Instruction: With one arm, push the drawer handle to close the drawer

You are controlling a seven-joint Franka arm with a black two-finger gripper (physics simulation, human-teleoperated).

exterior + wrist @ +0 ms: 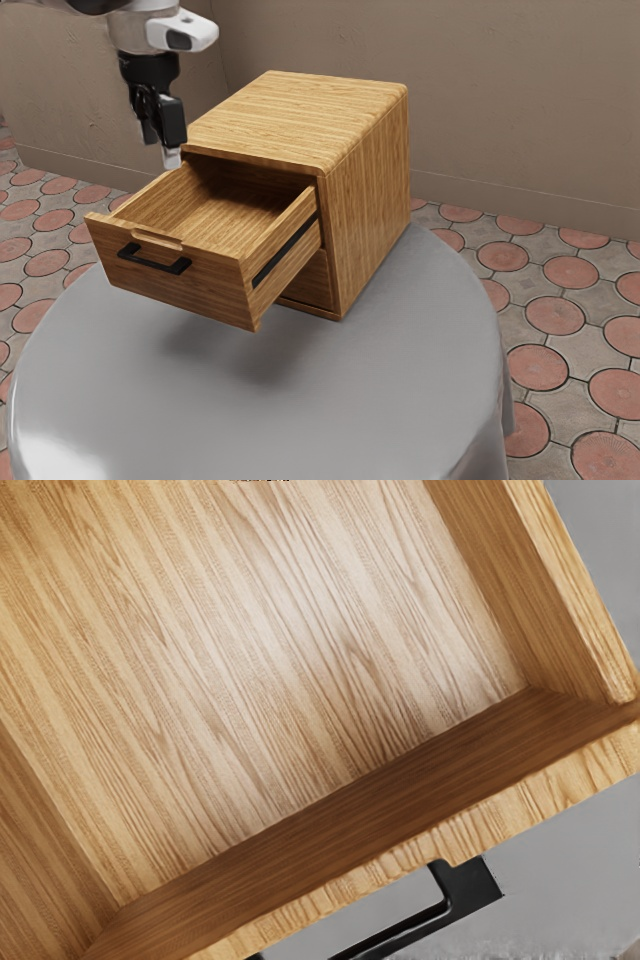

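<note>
Black, two-fingered and carried above the pulled-out drawer, my end effector [160,150] stands with its fingers apart and nothing held between them. Directly below is the drawer floor [250,660], of pale striped wood. Next outward, below my fingertips and on the cabinet's side, is the drawer's open mouth; away from the cabinet stands the front panel [205,282], with a shallow cut in its upper edge. On that panel's outer face, lower than my end effector and beyond the panel from it, is the black handle [151,264], a rigid bar on two short posts.

Handling (judged): the drawer should be stiff and moderately light, riding on its dark side runner [285,250]; it is not fragile. The bar is probably smooth, so an oblique push could slip. No grasp is required. I should pass over the panel, descend outside it and press the middle of the bar squarely toward the cabinet [375,190]. Contact near one post could skew the drawer or turn the cabinet, whose footing may be slippery.

Outermost below me: the grey, rounded bench [400,380] bearing the cabinet, then the tiled floor [555,315].
</note>
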